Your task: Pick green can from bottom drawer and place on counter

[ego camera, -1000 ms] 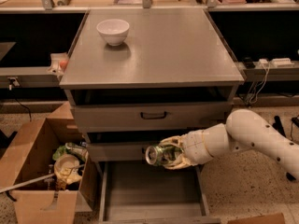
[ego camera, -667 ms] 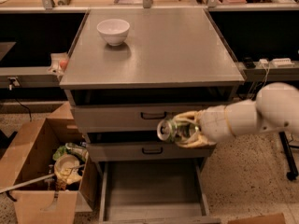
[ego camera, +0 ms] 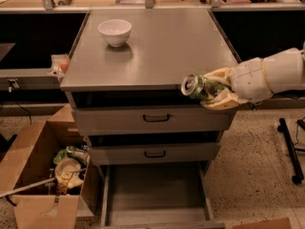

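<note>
My gripper (ego camera: 209, 90) is shut on the green can (ego camera: 198, 86). It holds the can on its side, round silver end facing left, at the front right edge of the counter (ego camera: 157, 51), level with its top. The white arm reaches in from the right. The bottom drawer (ego camera: 155, 194) is pulled open below, and its flat grey floor is bare.
A white bowl (ego camera: 115, 31) stands on the counter's back left. Two closed drawers with dark handles (ego camera: 156, 118) sit under the counter. An open cardboard box of rubbish (ego camera: 47, 175) stands on the floor at the left. A black stand base (ego camera: 290, 147) is on the right.
My gripper has lifted the green can from in front of the lower drawers up and to the right, to the counter's front edge.
</note>
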Tool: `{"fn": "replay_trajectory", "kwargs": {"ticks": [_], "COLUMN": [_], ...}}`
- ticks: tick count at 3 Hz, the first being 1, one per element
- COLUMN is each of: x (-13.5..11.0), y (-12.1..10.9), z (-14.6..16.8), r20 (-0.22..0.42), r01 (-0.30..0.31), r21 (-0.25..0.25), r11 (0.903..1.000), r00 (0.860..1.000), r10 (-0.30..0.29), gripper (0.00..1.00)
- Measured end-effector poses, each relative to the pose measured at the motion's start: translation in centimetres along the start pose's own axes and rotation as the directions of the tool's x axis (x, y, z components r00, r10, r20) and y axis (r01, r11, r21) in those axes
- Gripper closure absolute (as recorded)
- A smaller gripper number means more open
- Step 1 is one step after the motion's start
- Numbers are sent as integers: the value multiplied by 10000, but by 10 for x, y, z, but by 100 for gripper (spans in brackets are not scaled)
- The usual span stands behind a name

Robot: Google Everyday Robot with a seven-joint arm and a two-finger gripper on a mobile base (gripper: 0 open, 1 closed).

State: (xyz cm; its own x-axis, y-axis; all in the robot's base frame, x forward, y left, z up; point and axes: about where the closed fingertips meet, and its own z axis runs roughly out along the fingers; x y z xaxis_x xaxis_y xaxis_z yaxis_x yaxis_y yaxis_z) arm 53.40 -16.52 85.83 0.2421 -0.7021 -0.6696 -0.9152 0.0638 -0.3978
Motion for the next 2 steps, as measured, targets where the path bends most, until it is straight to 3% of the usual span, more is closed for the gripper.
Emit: {"fn": "replay_trajectory", "kwargs": {"ticks": [1,2], "x": [-5,-4], "y": [-9,-7], "z": [-9,-6], "r20": [66,70], "r01": [145,132], "r21": [335,260], "r11": [9993,9996], "r00": [9999,9999], "r10": [-147,-134], "gripper": [100,100]}}
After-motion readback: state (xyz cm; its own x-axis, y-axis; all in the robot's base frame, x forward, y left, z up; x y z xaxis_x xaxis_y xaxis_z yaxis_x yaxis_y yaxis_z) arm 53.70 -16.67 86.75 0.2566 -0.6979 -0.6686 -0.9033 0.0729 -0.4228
